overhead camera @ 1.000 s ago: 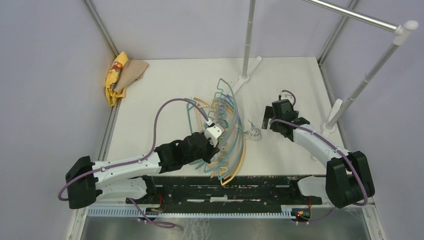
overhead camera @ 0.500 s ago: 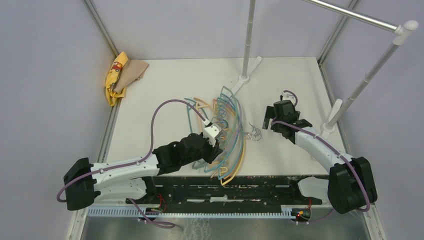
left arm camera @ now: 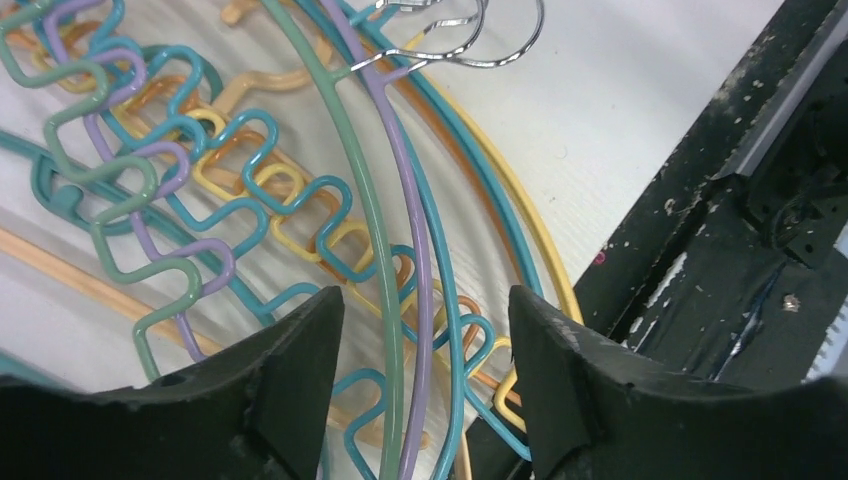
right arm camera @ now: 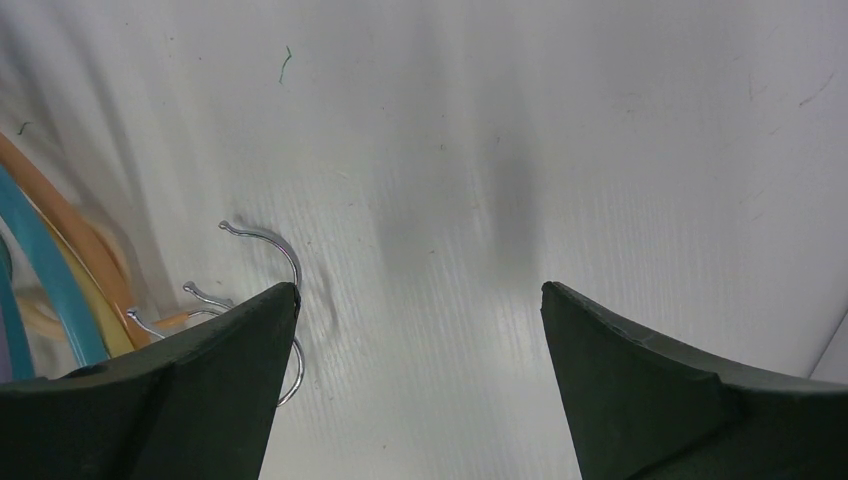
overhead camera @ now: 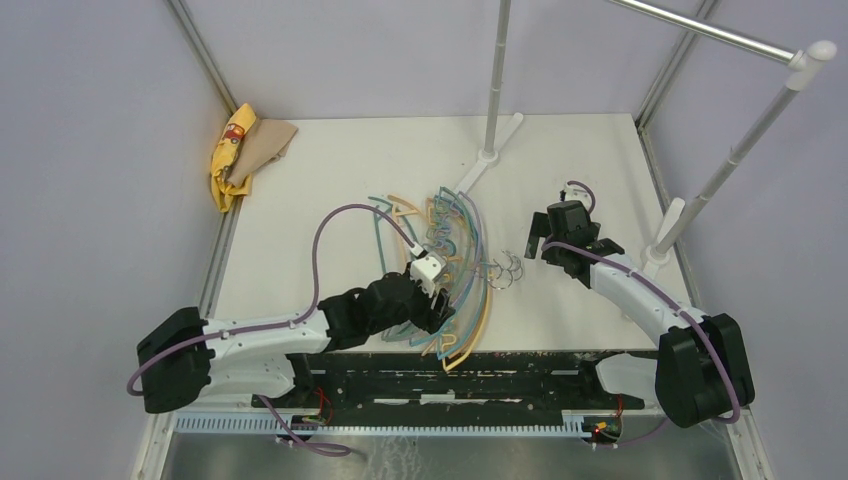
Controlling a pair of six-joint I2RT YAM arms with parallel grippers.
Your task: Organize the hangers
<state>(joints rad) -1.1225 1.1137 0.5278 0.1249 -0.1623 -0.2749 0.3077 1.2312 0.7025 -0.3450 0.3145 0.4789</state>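
The hangers point(overhead camera: 462, 262) lie in one overlapping fan on the middle of the table, teal, tan-orange, lilac and pale green, with their metal hooks point(overhead camera: 505, 268) pointing right. My left gripper point(overhead camera: 437, 300) hovers over the fan's near end. In the left wrist view it point(left arm camera: 425, 300) is open, straddling pale green, lilac and teal rods point(left arm camera: 400, 250) without pinching them. My right gripper point(overhead camera: 540, 235) stands open just right of the hooks. The right wrist view shows it point(right arm camera: 420, 290) over bare table, the hooks point(right arm camera: 270, 245) beside its left finger.
A yellow-and-tan cloth point(overhead camera: 240, 150) lies at the far left corner. Two rack poles point(overhead camera: 495, 90) point(overhead camera: 740, 150) rise at the back and right, with a bar point(overhead camera: 700, 30) overhead. A black rail point(overhead camera: 470, 370) runs along the table's near edge, close to the fan's near tips.
My left gripper has opened and let go of the hangers. The fan has settled flatter and slid slightly nearer. The right gripper has barely moved.
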